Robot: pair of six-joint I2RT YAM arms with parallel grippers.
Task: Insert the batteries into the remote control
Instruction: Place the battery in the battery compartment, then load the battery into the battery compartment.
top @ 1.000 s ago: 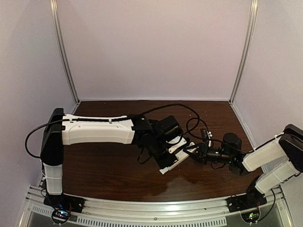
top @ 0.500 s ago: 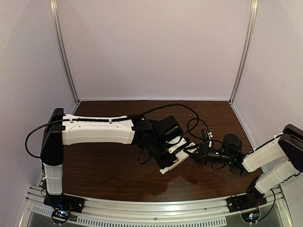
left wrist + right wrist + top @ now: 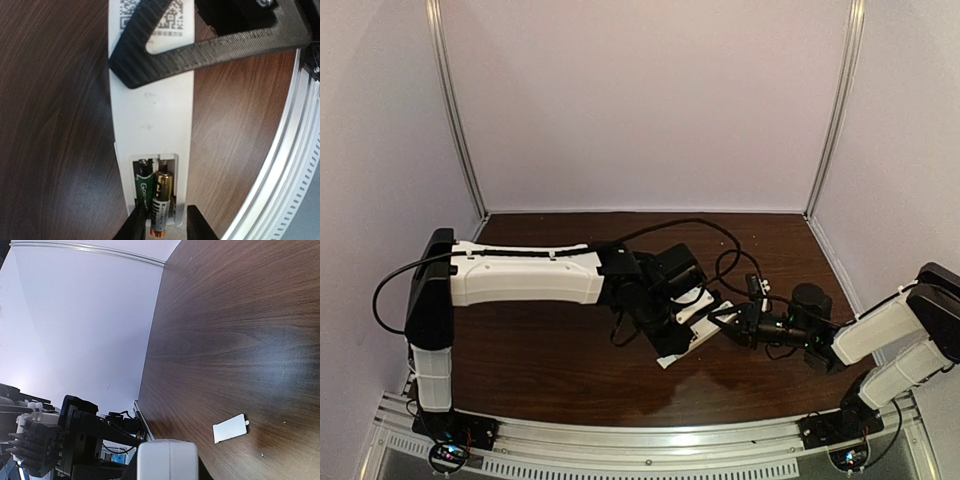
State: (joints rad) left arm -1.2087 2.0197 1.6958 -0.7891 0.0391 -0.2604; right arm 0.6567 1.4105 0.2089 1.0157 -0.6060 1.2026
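The white remote control (image 3: 150,120) lies back up, with a label near its far end. Its open recess holds the dark green battery (image 3: 143,187) and, beside it, the gold and silver battery (image 3: 161,200), whose near end sticks out past the recess edge. My left gripper (image 3: 165,227) straddles that end, with a gap on the right side. My right gripper (image 3: 725,322) is shut on the remote's other end; one of its fingers (image 3: 210,47) crosses the label. The remote's end (image 3: 167,455) sits between my right jaws.
A small flat white cover piece (image 3: 230,428) lies on the dark wooden table (image 3: 240,315). A metal rail (image 3: 290,150) runs along the table's near edge, close to the remote. Pale walls enclose the table.
The right forearm has not shifted. The remote and the left gripper stay where they were.
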